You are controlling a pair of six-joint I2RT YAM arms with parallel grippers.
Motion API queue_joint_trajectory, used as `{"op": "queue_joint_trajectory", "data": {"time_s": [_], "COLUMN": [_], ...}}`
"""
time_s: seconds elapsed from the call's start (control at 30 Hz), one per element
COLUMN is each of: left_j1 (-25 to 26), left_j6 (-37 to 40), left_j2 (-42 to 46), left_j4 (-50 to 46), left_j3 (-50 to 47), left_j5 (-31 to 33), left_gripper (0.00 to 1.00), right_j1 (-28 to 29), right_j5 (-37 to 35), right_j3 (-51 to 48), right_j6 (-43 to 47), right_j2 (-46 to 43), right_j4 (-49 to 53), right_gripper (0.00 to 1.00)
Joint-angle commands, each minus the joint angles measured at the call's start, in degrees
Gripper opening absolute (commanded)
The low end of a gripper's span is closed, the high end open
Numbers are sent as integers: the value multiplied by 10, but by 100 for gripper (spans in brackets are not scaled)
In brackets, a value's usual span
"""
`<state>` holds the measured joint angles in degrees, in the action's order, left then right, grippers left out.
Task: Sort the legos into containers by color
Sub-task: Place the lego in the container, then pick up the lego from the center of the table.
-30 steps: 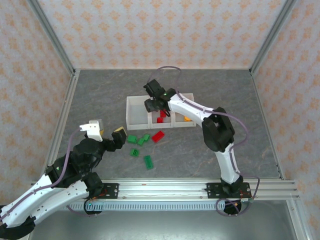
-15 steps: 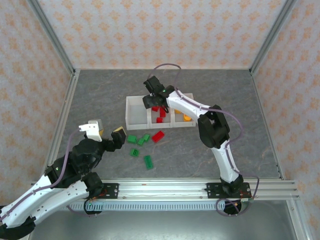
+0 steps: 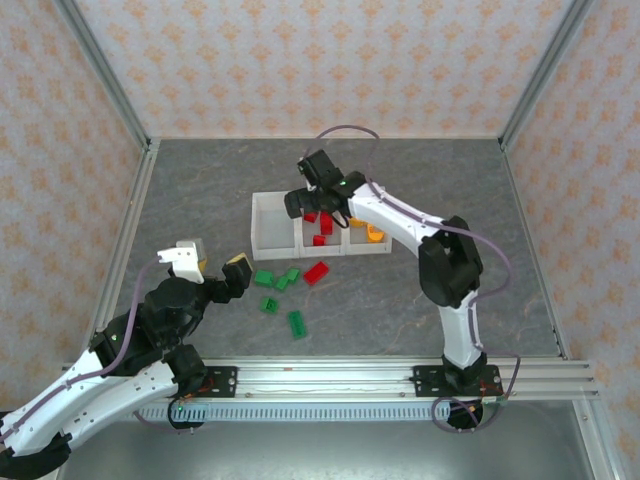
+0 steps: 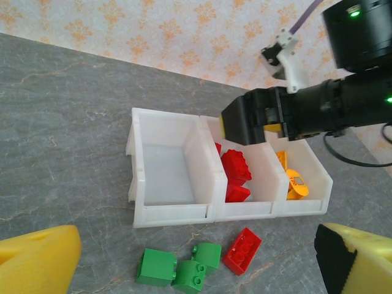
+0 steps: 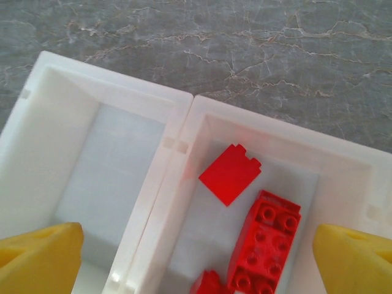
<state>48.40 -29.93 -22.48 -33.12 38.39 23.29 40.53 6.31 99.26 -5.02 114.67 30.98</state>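
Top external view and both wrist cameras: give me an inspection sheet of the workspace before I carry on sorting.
Surface: grey marbled table top, flat.
Job's things: three joined translucent white plastic bins; the left bin holds no bricks, the middle holds red studded bricks, the right holds orange-yellow bricks. Loose in front of the bins: several green bricks and one red brick.
Clutter: nothing seen.
Grippers: left gripper open, holding nothing, beside the green bricks; right gripper open, above the middle bin.
Cables: purple cable loops off the right arm, clear of the bins.
Surroundings: orange-patterned walls; metal rail at the near edge.
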Motion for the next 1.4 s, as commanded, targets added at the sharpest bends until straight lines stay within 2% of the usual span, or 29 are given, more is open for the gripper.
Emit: {"op": "queue_joint_trajectory", "data": {"time_s": [0.0, 0.27, 0.43, 0.57, 0.8, 1.13, 1.37], "left_j1": [3, 4, 2, 2, 3, 3, 2], "left_j6": [1, 2, 2, 2, 3, 6, 7], "left_j2": [2, -15, -35, -42, -19, -5, -8], "left_j4": [1, 0, 2, 2, 4, 7, 9], "left_j3": [-6, -6, -4, -3, -6, -9, -10], "left_j5": [15, 13, 6, 1, -2, -5, -9], "left_gripper": [99, 99, 99, 99, 99, 99, 99], "right_j1": [-2, 9, 55, 100, 165, 186, 193], "right_j5": [7, -20, -79, -146, -215, -249, -248], "right_j3": [-36, -227, -338, -372, -321, -249, -217], "right_j6": [-40, -194, -339, -438, -507, -519, -513], "right_j2": [-57, -196, -253, -254, -188, -79, -22], "right_j4": [7, -1, -20, -21, -2, 26, 31], "right_gripper": [96, 99, 99, 98, 96, 88, 83]}}
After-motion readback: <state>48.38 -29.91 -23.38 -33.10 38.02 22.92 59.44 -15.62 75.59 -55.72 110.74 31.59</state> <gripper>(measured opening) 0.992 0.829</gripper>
